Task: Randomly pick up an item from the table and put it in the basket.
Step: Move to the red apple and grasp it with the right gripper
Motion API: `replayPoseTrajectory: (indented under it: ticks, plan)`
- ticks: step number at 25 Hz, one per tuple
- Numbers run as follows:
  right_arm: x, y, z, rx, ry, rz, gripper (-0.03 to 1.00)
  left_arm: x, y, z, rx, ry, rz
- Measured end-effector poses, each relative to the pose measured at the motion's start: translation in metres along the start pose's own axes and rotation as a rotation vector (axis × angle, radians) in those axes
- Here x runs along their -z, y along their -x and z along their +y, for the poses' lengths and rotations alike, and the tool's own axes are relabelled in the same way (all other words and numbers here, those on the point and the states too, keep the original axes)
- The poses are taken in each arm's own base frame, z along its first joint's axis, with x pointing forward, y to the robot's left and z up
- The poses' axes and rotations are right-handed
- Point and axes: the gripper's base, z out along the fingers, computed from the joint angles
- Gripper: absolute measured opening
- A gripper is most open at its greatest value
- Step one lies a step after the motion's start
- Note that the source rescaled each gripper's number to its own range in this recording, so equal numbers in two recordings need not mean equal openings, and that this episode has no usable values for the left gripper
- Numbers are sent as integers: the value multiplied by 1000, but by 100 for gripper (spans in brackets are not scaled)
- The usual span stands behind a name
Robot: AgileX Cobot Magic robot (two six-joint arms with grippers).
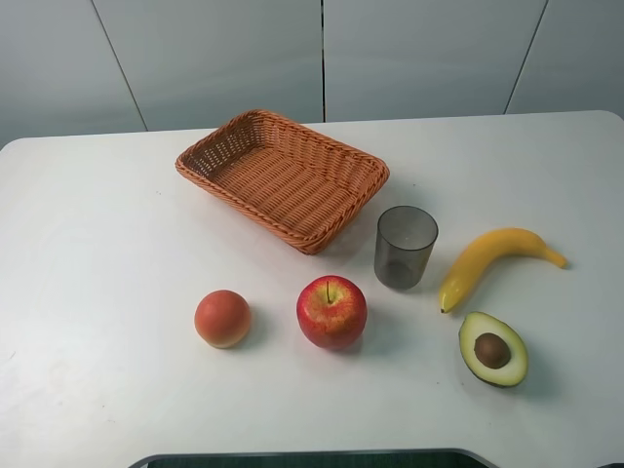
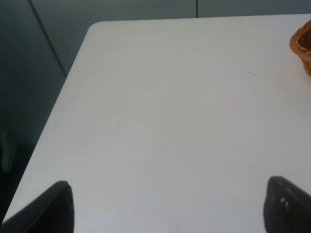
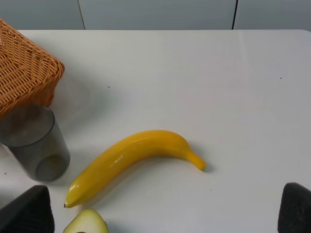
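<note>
1. Red apple (image 1: 331, 312): stem up on white table (image 1: 97, 195), beside orange-pink fruit (image 1: 222, 318), near wicker basket (image 1: 283, 180), not touching.
2. Left gripper (image 2: 167, 213): spread wide, above table.
3. Right gripper (image 3: 160, 213): spread wide, near banana (image 3: 133, 162).

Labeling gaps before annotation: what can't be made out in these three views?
- Exterior high: neither arm is in frame. The apple hides its own far side and underside.
- Left wrist: the left gripper shows only fingertips, the rest cut off by the frame edge. Only a corner of the basket is visible.
- Right wrist: the right gripper is cut off the same way. The avocado half is cropped by the edge, and the apple is out of frame.
</note>
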Motion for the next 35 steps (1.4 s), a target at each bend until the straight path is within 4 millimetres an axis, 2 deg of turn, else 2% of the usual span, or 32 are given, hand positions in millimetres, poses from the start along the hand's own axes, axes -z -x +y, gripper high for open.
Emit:
replayPoseTrajectory:
  ticks: [31, 35]
  plan:
    - [0, 0, 2, -11, 23, 0, 100, 0, 0, 0, 0, 0, 0]
    - [-5, 10, 6, -40, 62, 28, 100, 0, 0, 0, 0, 0, 0]
